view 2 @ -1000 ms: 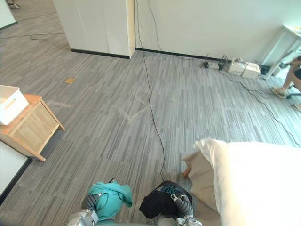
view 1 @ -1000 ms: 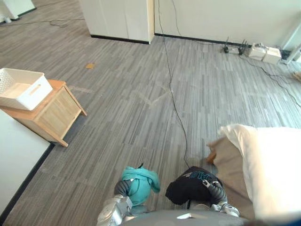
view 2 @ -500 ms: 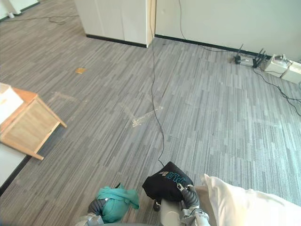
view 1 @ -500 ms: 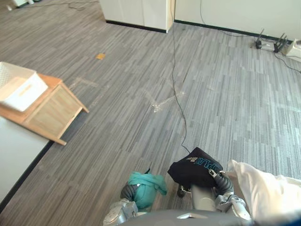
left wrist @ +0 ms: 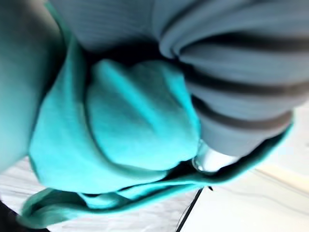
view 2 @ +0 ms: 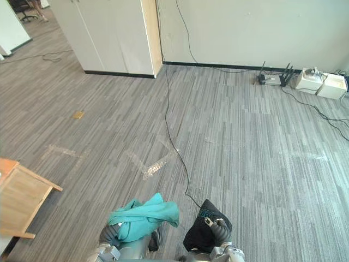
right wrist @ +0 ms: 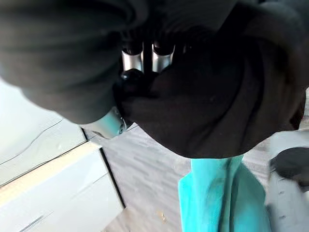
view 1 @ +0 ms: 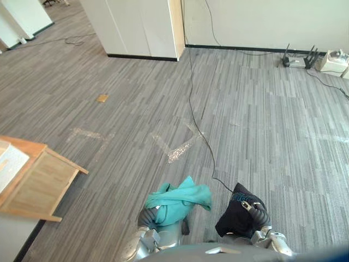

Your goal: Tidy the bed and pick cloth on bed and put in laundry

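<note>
- The left hand [view 1: 146,217] is carrying a bunched teal cloth [view 1: 182,197] low in front of the robot, to the right of the wooden table [view 1: 41,183] and well apart from it.
- The cloth is draping over and around that hand. Whether the hand is clamped on it or just bearing it, I cannot tell.
- The right hand [view 1: 257,214] is holding a black cloth [view 1: 233,219] farther from the wooden table than the teal one, just past it on the right.
- In the right wrist view its fingers [right wrist: 131,58] are curling into the dark fabric and the thumb is pressing in from below — a firm clutch on the bundle.
- Both cloths are hanging above the grey carpet [view 1: 262,136], neither one touching the table.
- A white object [view 1: 10,161] is sitting on the table's top, cut off by the frame's edge.
- A small brown scrap [view 1: 102,98] is lying on the carpet beyond the table.
- A white cabinet [view 1: 143,27] is standing farther beyond the table, against the wall.
</note>
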`<state>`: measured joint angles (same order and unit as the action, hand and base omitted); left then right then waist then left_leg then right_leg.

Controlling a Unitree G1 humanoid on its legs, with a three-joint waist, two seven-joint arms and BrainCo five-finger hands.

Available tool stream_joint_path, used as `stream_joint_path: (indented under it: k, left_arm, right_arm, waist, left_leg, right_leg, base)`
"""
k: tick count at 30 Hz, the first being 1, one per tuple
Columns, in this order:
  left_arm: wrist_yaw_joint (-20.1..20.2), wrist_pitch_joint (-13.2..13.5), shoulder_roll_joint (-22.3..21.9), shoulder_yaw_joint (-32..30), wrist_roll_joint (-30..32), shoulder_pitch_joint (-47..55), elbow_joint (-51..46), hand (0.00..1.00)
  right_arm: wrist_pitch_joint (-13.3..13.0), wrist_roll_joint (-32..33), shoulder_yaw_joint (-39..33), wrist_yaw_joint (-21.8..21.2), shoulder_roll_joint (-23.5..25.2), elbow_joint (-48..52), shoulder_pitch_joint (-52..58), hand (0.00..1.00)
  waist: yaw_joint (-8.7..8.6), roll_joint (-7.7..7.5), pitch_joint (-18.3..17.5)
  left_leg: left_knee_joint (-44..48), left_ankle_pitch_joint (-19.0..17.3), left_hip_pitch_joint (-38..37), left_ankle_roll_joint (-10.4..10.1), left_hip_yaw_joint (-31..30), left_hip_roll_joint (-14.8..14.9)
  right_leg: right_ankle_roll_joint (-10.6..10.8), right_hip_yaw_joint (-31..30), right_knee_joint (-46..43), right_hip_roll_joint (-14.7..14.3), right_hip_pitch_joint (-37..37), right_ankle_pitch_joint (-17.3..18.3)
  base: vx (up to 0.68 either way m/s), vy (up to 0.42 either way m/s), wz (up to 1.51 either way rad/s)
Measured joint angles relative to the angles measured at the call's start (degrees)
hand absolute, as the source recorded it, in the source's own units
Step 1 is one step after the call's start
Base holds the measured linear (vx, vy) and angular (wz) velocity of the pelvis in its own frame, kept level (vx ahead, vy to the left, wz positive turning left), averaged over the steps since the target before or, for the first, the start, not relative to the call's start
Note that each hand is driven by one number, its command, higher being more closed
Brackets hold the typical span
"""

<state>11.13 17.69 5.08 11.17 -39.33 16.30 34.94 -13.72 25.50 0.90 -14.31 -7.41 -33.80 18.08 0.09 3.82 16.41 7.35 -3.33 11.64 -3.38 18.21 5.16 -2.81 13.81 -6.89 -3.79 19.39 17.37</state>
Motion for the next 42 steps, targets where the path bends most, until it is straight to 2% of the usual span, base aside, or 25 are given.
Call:
stream_joint_path:
  k: [2, 3, 5, 7, 9, 11, 14, 16, 18, 19, 20, 22, 24, 26, 28, 29, 31, 35, 36, 37, 38, 39, 40, 41, 42]
  left_arm:
    - [-0.42, -1.26, 1.48, -0.01, -0.02, -0.05, -1.48, 1.0]
    - [-0.82, -1.45, 2.2, 0.02, -0.02, 0.18, -2.42, 1.0]
    - [-2.72, -2.3, 2.7, -0.05, -0.02, -0.53, -2.21, 1.0]
    - [-3.06, -2.5, 3.2, -0.05, 0.53, -1.53, -2.34, 1.0]
    - [-5.25, -3.55, 3.05, 0.48, 0.77, -1.64, -2.4, 1.0]
    - [-5.98, -3.8, 3.31, 2.06, 0.78, -1.47, -2.37, 1.0]
    - [-6.62, -3.83, 2.92, 4.07, 2.86, -1.35, -2.35, 1.0]
    - [-6.74, -3.87, 2.84, 4.6, 2.88, -1.21, -1.89, 1.0]
    - [-6.42, -3.47, 3.58, 4.52, 2.92, -1.02, -1.59, 1.0]
    - [-6.28, -3.31, 4.03, 4.51, 2.93, -1.28, -0.94, 1.0]
    - [-6.22, -3.32, 2.32, 4.56, 2.9, -1.96, 1.22, 1.0]
    - [-5.72, -2.8, 1.0, 4.52, 2.91, -0.98, 0.89, 1.0]
    - [-5.02, -2.41, 0.87, 4.46, 2.92, -0.22, 0.81, 1.0]
    - [-5.27, -2.32, 0.65, 4.43, 2.83, 0.04, 0.82, 1.0]
    - [-5.26, -2.18, -0.07, 3.92, 2.34, 0.09, 0.84, 1.0]
    - [-5.17, -2.02, -0.19, 3.43, 2.3, 0.42, 0.39, 1.0]
    - [-4.99, -1.61, -0.17, 1.4, 2.14, 0.66, -0.52, 1.0]
    - [-5.15, -1.03, -0.26, -0.51, 1.0, 0.94, -2.39, 1.0]
    - [-5.21, -1.03, -0.57, -0.45, 0.29, 0.94, -2.69, 1.0]
    - [-5.29, -1.05, -1.06, -0.49, -0.01, 0.92, -3.13, 1.0]
    - [-5.51, -1.24, -0.87, -0.56, -0.06, 0.8, -3.11, 1.0]
    - [-6.12, -1.28, -0.23, -0.64, -0.07, 1.22, -4.86, 1.0]
    - [-6.53, -1.3, 0.51, -0.76, -0.07, 0.19, -5.68, 1.0]
    - [-6.62, -1.4, 1.05, -1.65, -0.08, -0.53, -6.04, 1.0]
    - [-6.82, -2.05, -0.1, -2.12, -0.07, -0.47, -6.11, 1.0]
  right_arm:
    - [-0.12, -0.51, -0.22, 1.68, 0.34, 1.63, -0.18, 1.0]
    - [-0.32, -0.98, -0.26, 2.16, 0.55, 2.3, -0.23, 1.0]
    - [-0.47, -2.3, -0.46, 3.37, 0.51, 2.99, -2.02, 1.0]
    - [-0.48, -3.46, -0.2, 3.45, 1.61, 4.09, -2.71, 1.0]
    - [-0.49, -4.34, 0.98, 3.51, 2.37, 5.86, -2.44, 1.0]
    - [-0.99, -4.31, 2.39, 3.6, 2.43, 7.22, -1.99, 1.0]
    - [-2.59, -4.13, 2.93, 4.3, 2.88, 8.88, -0.81, 1.0]
    - [-3.0, -3.72, 3.97, 4.47, 2.9, 9.22, -0.3, 1.0]
    - [-3.58, -3.29, 4.4, 4.11, 3.7, 9.32, 0.24, 1.0]
    - [-3.79, -2.62, 4.26, 4.06, 4.11, 9.56, 1.36, 1.0]
    - [-3.6, -2.1, 3.82, 4.02, 3.85, 9.55, 1.82, 1.0]
    - [-3.57, -2.1, 3.95, 3.75, 3.83, 10.95, 1.74, 1.0]
    - [-3.52, -2.12, 4.34, 2.92, 4.13, 13.02, 1.19, 1.0]
    - [-2.55, -2.16, 5.08, 1.56, 3.58, 13.07, -0.14, 1.0]
    - [-1.09, -2.2, 5.72, 0.92, 2.18, 12.5, -1.83, 1.0]
    - [-0.53, -2.25, 5.81, 0.84, 1.53, 12.33, -2.04, 1.0]
    - [-0.19, -2.25, 5.26, 0.78, 1.23, 12.13, -2.42, 1.0]
    - [-0.16, -2.88, 5.15, -0.43, 1.14, 12.1, -3.0, 1.0]
    - [-0.16, -3.32, 5.18, -0.5, 1.05, 12.15, -2.99, 1.0]
    - [-0.12, -3.59, 5.24, -0.45, 0.69, 12.17, -2.89, 1.0]
    - [0.38, -4.13, 5.07, -0.11, 0.79, 11.51, -3.09, 1.0]
    - [0.84, -4.37, 5.45, 0.44, 1.32, 11.85, -2.97, 1.0]
    - [0.82, -4.36, 5.36, 0.86, 1.84, 12.1, -3.48, 1.0]
    - [0.85, -4.37, 5.49, 1.19, 2.16, 11.77, -4.65, 1.0]
    - [0.77, -4.36, 5.67, 1.24, 1.47, 12.14, -4.9, 1.0]
  waist:
    - [0.6, -2.07, -0.95]
    - [1.09, -3.24, -1.59]
    - [0.94, -4.32, -1.83]
    - [0.63, -5.62, -1.25]
    - [0.29, -5.87, -1.09]
    - [-0.52, -5.79, -1.04]
    - [-1.69, -5.7, -0.52]
    - [-2.22, -5.84, -0.59]
    - [-2.21, -6.88, -1.15]
    - [-2.48, -7.33, -1.51]
    - [-2.22, -4.53, -1.58]
    - [-1.53, -2.92, -1.67]
    - [-1.33, -2.79, -1.77]
    - [-1.24, -1.52, -3.15]
    - [-0.95, 0.35, -2.92]
    - [-0.61, 0.39, -2.69]
    - [0.16, 0.28, -2.53]
    - [1.08, -0.14, -2.44]
    - [0.95, -0.33, -2.37]
    - [0.93, -0.21, -2.45]
    - [1.25, -1.54, -2.17]
    - [1.51, -3.28, -3.26]
    - [0.64, -4.16, -3.0]
    - [0.99, -5.06, -2.29]
    - [1.06, -4.19, -2.75]
  left_leg:
    - [2.76, 6.23, 1.41, 5.28, 2.81, -1.8]
    - [4.04, 6.67, 1.86, 6.67, 4.0, -2.94]
    - [6.58, 3.56, 1.5, 12.42, 3.94, -6.42]
    - [6.96, -1.04, -2.55, 13.11, 1.69, -8.96]
    - [6.86, -4.41, -9.07, 12.51, -1.77, -9.31]
    - [5.3, -5.33, -15.34, 12.18, -4.96, -8.89]
    - [2.16, -6.49, -23.98, 10.66, -10.15, -7.73]
    - [1.8, -9.64, -27.6, 8.72, -13.77, -5.53]
    - [1.93, -13.0, -29.01, 5.19, -16.72, -4.04]
    - [2.13, -15.32, -29.6, 3.46, -18.24, -3.58]
    - [2.11, -16.8, -30.52, 2.14, -19.31, -0.63]
    - [3.02, -16.43, -30.5, 2.03, -18.79, 0.94]
    - [7.7, -16.3, -30.07, 1.79, -19.2, 1.98]
    - [22.04, -15.57, -23.99, 1.28, -20.53, 4.12]
    - [40.22, -6.75, -15.59, -1.23, -20.33, 8.19]
    - [48.62, -6.25, -11.17, -0.73, -19.94, 10.06]
    - [53.76, -8.69, -5.67, 0.03, -16.4, 9.81]
    - [33.09, -10.9, -2.16, 0.39, -6.85, 4.42]
    - [21.76, -8.57, -2.7, 1.08, -2.57, 2.02]
    - [12.13, -1.28, -3.38, 4.18, 0.53, 0.39]
    - [9.33, -0.07, -5.72, 8.0, 1.89, -1.32]
    - [7.26, 1.29, -6.16, 8.45, 2.29, -3.84]
    - [12.64, 0.54, -2.89, 8.4, 4.16, -3.05]
    - [16.76, -2.58, 0.5, 6.45, 8.4, -1.94]
    - [12.3, -1.9, 0.27, 6.23, 12.55, -0.69]
  right_leg:
    - [3.02, 1.94, -1.01, 3.2, 1.0, 4.11]
    - [4.82, 2.83, -2.81, 5.25, 0.54, 5.47]
    - [8.95, 4.45, -27.89, 12.38, -8.82, 4.5]
    - [7.9, 3.65, -49.52, 17.97, -17.29, -7.5]
    - [6.33, 2.21, -60.29, 19.69, -22.32, -6.14]
    - [5.47, 1.43, -62.07, 19.99, -26.36, -5.49]
    - [6.3, 0.96, -54.66, 20.17, -32.81, -4.46]
    - [6.92, 0.91, -38.7, 18.64, -34.64, -5.09]
    - [9.69, -0.87, -11.17, 16.24, -32.42, -11.77]
    - [9.8, -2.31, -7.24, 15.85, -31.62, -19.36]
    - [6.11, -2.17, -9.54, 13.34, -31.17, -19.66]
    - [4.72, -1.93, -15.69, 12.66, -33.16, -14.81]
    - [4.21, -0.6, -23.66, 13.41, -34.16, -8.01]
    - [3.26, 2.08, -24.82, 12.95, -31.87, -4.44]
    - [2.71, 5.26, -21.14, 10.51, -26.03, -3.08]
    - [2.46, 6.82, -18.16, 9.74, -22.36, -2.93]
    - [2.3, 8.65, -13.16, 9.98, -16.29, -2.86]
    - [2.94, 12.78, -5.04, 11.45, -7.4, -3.91]
    - [4.32, 14.6, -4.2, 12.3, -5.54, -3.52]
    - [6.13, 15.86, -4.05, 12.43, -3.83, -2.92]
    - [6.76, 15.88, -3.61, 13.43, -2.44, -2.84]
    - [7.52, 16.85, -1.78, 14.22, -1.65, -4.27]
    - [8.18, 17.42, 0.44, 14.24, -0.58, -6.02]
    - [8.88, 17.21, 2.0, 14.31, 0.71, -7.1]
    - [8.95, 17.86, 2.22, 13.55, 1.9, -7.06]
  base:
    - [0.51, 0.256, 0.43]
    - [0.69, 0.283, 0.48]
    - [0.61, 0.219, 0.66]
    - [0.56, 0.184, 0.62]
    - [0.76, 0.161, 0.66]
    - [0.63, 0.054, 0.86]
    - [0.58, -0.075, 1.02]
    - [0.61, -0.211, 0.96]
    - [0.61, -0.323, 1.01]
    - [0.66, -0.386, 1.09]
    - [0.42, -0.251, 0.72]
    - [0.41, -0.258, 0.25]
    - [0.45, -0.308, 0.34]
    - [0.36, -0.233, 0.5]
    - [0.37, -0.206, 0.56]
    - [0.32, -0.122, 0.59]
    - [0.34, -0.076, 0.53]
    - [0.32, 0.027, 0.43]
    - [0.45, 0.168, 0.6]
    - [0.38, 0.15, 0.56]
    - [0.49, 0.146, 0.68]
    - [0.32, 0.081, 0.84]
    - [0.43, 0.138, 0.97]
    - [0.26, 0.125, 0.82]
    - [0.22, 0.127, 0.51]
